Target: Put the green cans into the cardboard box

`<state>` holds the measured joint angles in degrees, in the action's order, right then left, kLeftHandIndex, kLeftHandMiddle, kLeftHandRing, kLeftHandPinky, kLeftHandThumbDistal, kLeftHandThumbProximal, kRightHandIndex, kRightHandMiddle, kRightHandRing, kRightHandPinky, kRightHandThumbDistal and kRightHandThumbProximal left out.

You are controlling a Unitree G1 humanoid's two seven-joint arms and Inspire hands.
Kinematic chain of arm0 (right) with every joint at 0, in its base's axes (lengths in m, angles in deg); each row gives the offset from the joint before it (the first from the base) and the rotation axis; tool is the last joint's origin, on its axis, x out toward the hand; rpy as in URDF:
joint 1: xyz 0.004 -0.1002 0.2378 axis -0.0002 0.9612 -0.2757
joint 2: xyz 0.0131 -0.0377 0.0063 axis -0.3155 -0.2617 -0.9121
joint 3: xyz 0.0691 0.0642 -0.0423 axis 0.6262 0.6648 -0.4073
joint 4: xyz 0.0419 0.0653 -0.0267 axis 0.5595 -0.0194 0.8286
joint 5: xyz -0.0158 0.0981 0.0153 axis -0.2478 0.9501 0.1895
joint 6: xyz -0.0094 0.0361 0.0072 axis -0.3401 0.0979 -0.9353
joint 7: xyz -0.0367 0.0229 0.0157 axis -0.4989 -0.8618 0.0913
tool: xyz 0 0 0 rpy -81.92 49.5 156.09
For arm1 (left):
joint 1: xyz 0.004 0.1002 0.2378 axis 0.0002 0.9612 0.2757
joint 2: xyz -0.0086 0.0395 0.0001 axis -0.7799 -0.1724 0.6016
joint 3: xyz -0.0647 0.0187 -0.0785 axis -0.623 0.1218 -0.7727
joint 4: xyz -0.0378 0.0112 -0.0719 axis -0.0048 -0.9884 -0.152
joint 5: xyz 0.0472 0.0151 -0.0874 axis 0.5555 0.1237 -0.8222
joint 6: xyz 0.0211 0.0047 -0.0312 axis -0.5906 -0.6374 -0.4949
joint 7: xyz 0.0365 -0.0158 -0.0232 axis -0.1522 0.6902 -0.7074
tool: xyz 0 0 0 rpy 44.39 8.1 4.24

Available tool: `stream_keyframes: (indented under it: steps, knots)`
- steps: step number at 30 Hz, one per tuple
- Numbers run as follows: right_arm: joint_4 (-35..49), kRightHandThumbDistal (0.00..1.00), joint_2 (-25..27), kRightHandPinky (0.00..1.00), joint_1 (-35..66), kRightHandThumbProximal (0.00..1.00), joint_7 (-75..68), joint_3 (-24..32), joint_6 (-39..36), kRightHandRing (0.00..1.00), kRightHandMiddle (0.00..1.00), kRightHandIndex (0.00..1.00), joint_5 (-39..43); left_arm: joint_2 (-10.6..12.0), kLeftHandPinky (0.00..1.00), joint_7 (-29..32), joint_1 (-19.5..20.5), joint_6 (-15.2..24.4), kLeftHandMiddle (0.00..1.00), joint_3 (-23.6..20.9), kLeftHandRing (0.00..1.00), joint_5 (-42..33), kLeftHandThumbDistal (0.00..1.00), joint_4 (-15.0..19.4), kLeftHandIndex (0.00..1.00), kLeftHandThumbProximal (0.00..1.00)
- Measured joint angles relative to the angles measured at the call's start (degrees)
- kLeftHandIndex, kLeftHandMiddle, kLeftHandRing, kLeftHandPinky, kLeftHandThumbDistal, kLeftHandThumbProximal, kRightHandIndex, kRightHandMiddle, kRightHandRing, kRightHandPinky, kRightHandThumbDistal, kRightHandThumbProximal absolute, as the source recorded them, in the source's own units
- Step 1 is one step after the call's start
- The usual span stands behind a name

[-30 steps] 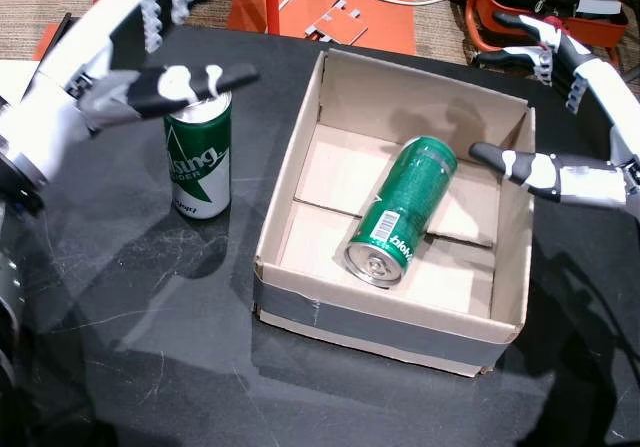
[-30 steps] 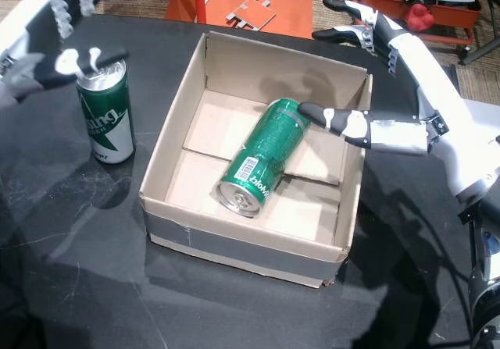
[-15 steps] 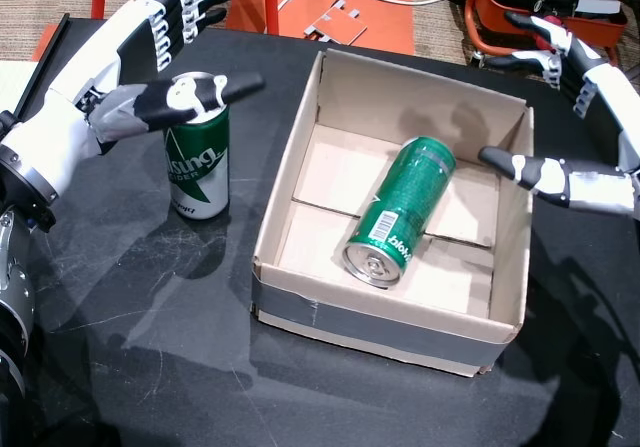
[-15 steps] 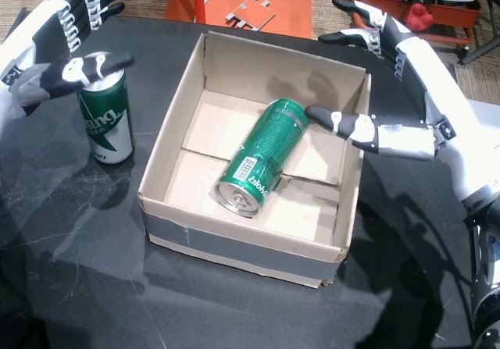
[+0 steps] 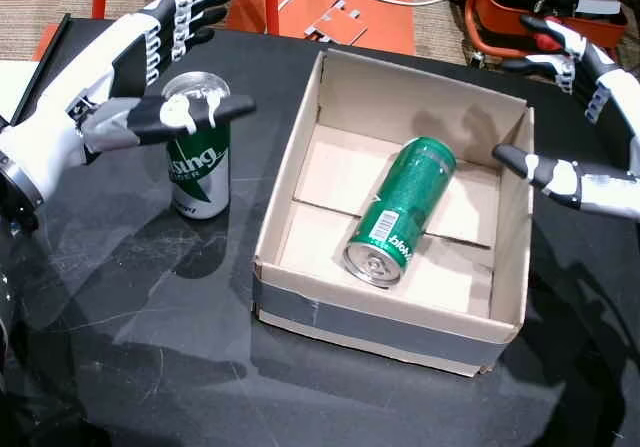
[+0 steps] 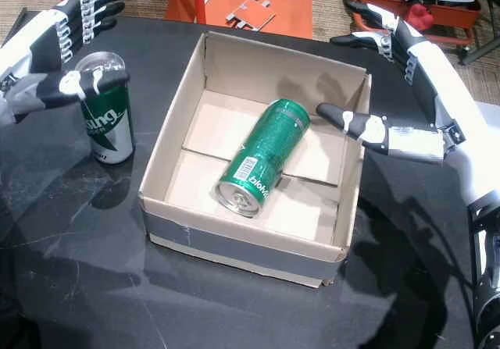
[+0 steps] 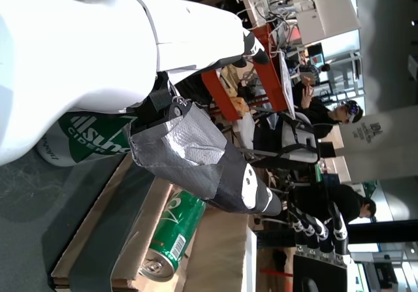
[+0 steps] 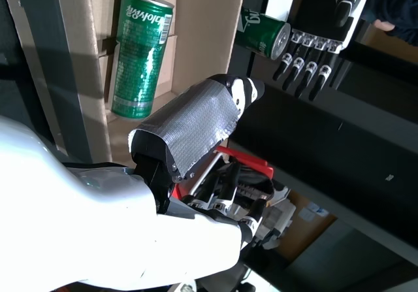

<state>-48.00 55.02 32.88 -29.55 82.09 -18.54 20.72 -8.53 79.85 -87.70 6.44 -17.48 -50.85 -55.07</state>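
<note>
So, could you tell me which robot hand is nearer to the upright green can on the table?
Left. The left robot hand is open around the upright can; the right robot hand is across the cardboard box.

Head views: we look steeply down, side by side, sharing the box and bench.
Left wrist view: turned sideways, close behind our left hand.
Right wrist view: turned, close behind our right hand.

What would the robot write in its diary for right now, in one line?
left hand: open, around standing can | right hand: open, beside box | lying can: in box
</note>
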Motion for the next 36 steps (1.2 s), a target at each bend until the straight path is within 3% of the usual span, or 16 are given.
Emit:
stream_keyframes:
  steps: [5,13,23,31,36]
  knots:
    - [0.0,0.9,-0.05,0.9,0.05,0.65,2.18,0.6,-0.5,0.71,0.77,0.94,1.83,1.39,1.0,-4.07,0.0,-3.59,1.0,0.84,1.0,1.15,1.0,-1.34,1.0,0.34]
    - [-0.01,0.9,-0.07,0.9,0.76,0.68,4.77,1.74,-0.9,0.7,0.75,0.92,3.47,1.66,1.0,-12.49,0.29,-7.5,1.0,3.04,1.0,4.89,1.0,-2.73,1.0,0.37]
    - [-0.03,0.87,-0.07,0.9,1.08,0.69,6.03,2.64,-1.47,0.69,0.74,0.91,3.75,1.65,1.0,-13.26,0.43,-9.05,1.0,2.55,1.0,5.41,1.0,-2.75,1.0,0.38]
    - [-0.03,0.86,-0.07,0.91,1.08,0.69,6.98,2.87,-1.88,0.69,0.73,0.91,4.74,1.97,1.0,-13.52,0.54,-9.62,1.0,0.5,1.0,4.97,1.0,-2.75,1.0,0.29]
    - [-0.03,0.88,-0.07,0.91,1.08,0.68,7.03,2.88,-1.99,0.69,0.74,0.92,4.89,2.5,1.0,-13.0,0.55,-10.05,1.0,-1.39,1.0,3.92,1.0,-2.75,1.0,0.28]
